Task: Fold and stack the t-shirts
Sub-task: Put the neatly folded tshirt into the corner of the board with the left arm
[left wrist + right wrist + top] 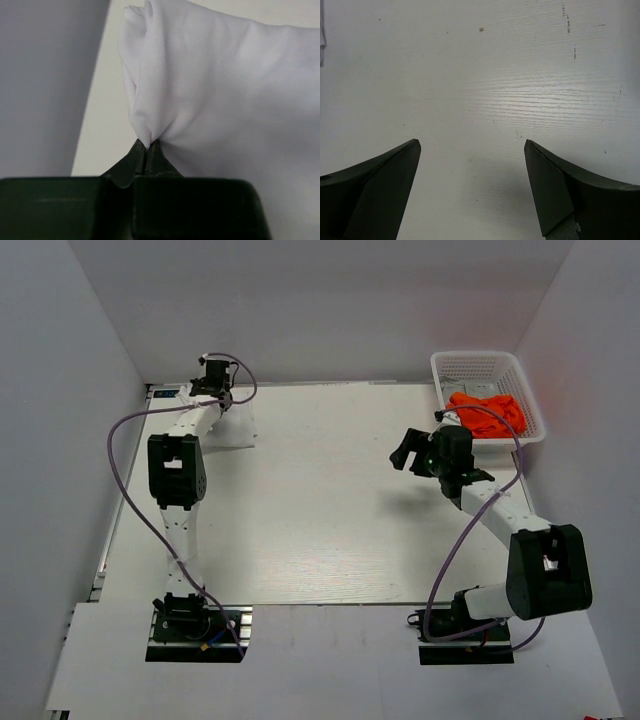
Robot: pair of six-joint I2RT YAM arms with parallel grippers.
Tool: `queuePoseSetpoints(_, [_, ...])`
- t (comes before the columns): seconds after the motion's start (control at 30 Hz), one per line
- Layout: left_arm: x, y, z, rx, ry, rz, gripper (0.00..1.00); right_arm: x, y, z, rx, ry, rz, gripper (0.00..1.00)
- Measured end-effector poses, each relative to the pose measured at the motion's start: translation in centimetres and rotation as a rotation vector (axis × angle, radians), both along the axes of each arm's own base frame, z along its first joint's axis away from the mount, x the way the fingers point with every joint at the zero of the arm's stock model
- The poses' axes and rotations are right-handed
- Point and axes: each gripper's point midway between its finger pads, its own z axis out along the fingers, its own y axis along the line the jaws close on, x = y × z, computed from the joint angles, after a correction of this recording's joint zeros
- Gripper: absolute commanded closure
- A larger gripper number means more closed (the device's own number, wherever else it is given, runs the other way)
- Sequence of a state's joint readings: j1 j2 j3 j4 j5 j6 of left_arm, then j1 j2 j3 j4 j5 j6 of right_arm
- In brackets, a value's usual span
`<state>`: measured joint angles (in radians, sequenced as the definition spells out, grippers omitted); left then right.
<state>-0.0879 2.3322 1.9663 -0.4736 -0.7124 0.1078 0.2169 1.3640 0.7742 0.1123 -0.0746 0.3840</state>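
Left gripper [146,145] pinches the white t-shirt [225,100], right gripper [472,143] gapes empty above the pale grained table [520,75]

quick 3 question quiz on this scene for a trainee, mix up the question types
1. True or false: the left gripper is shut on the white shirt.
2. Fill in: the right gripper hangs over bare table with its jaws ___.
3. Where does the orange shirt lie? A on the table; B in the basket; C in the right gripper.

Key: 1 true; 2 open; 3 B.
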Motion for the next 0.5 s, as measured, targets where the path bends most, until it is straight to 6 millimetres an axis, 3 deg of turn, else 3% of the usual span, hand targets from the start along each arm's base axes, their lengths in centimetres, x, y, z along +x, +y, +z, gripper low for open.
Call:
queuePoseSetpoints(0.23, [2.3,5.3,1.5,0.098,-0.047,0.013,1.00,1.7,0.6,-0.5,0.002,0.029,0.013,0.10])
queuePoseSetpoints(0.4, [3.3,7.1,0.2,0.159,-0.025,-0.013,0.97,2.0,1.3,-1.2,0.016,0.054,0.039,0.10])
queuePoseSetpoints(0.43, [3.4,7.4,-0.2,0.166,-0.020,-0.014,0.74,1.9,1.4,-1.3,0.018,0.061,0.045,0.10])
queuePoseSetpoints(0.5, [3.4,7.9,-0.5,0.181,-0.005,-0.020,0.40,1.9,1.5,-1.4,0.025,0.066,0.051,0.10])
